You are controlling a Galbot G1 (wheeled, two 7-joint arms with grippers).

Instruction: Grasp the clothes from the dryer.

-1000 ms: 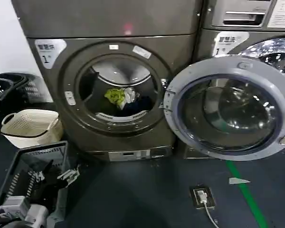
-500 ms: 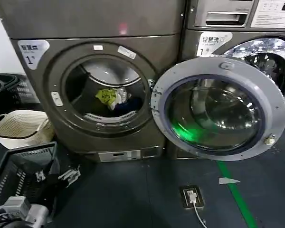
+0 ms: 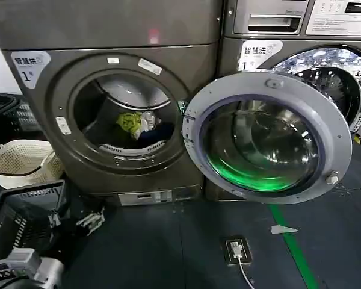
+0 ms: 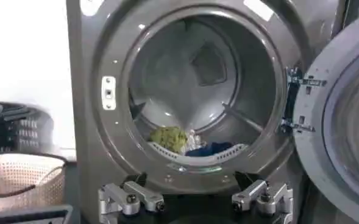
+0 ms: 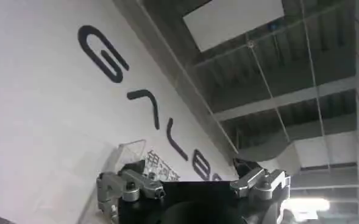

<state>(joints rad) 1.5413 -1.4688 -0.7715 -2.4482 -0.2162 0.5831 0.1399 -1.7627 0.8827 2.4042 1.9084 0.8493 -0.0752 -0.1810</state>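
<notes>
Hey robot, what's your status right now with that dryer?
Left gripper open, empty, facing the dryer. Right gripper open, pointed at a wall and ceiling. Clothes lie low in the drum. Door swung wide; nothing blocks the opening.

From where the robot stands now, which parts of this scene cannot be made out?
- Small bundle of yellow-green, white and navy clothes: head view, too small to count pieces; left wrist view, lower part behind the drum lip.
- Large bronze-grey front-loading dryer: top cut by frame edge.
- Left tool: open, cut by frame edge.
- Right tool: open, faces wall and ceiling.
</notes>
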